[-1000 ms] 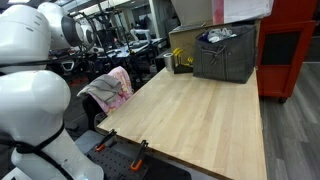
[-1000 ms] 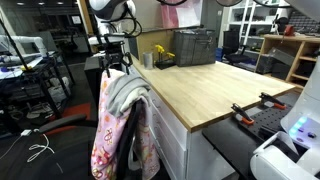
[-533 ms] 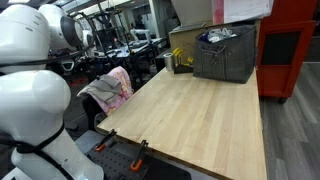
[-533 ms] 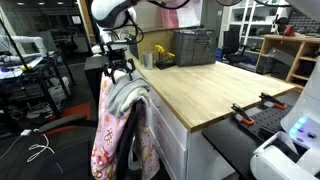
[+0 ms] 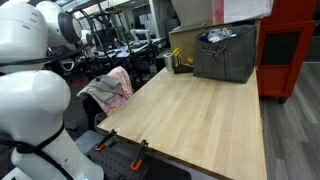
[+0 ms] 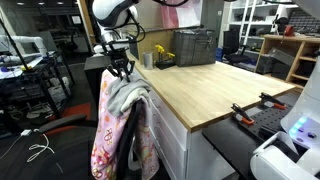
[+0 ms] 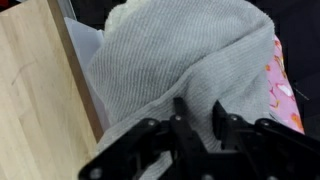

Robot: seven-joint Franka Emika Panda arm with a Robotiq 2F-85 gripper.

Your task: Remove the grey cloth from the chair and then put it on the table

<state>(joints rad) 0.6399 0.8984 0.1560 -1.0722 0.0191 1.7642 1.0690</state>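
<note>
The grey cloth (image 6: 124,96) is draped over the top of the chair, on a pink floral cloth (image 6: 104,145), right beside the wooden table (image 6: 210,88). In an exterior view the grey cloth (image 5: 99,88) lies left of the table (image 5: 200,120). My gripper (image 6: 120,72) has come down onto the top of the cloth. The wrist view shows the grey cloth (image 7: 180,50) filling the frame, and my gripper (image 7: 199,113) has its two black fingers pressed into it with a fold of cloth between them. The jaws stand narrow, shut on that fold.
A dark crate (image 5: 225,52) stands at the table's far end, also seen in an exterior view as the crate (image 6: 195,46) with a yellow object (image 6: 159,55) beside it. Clamps (image 5: 140,150) grip the table's near edge. A red cabinet (image 5: 290,50) stands behind.
The gripper has lowered slightly onto the cloth on the chair and its jaws have closed from wide open to a narrow pinch on a fold.
</note>
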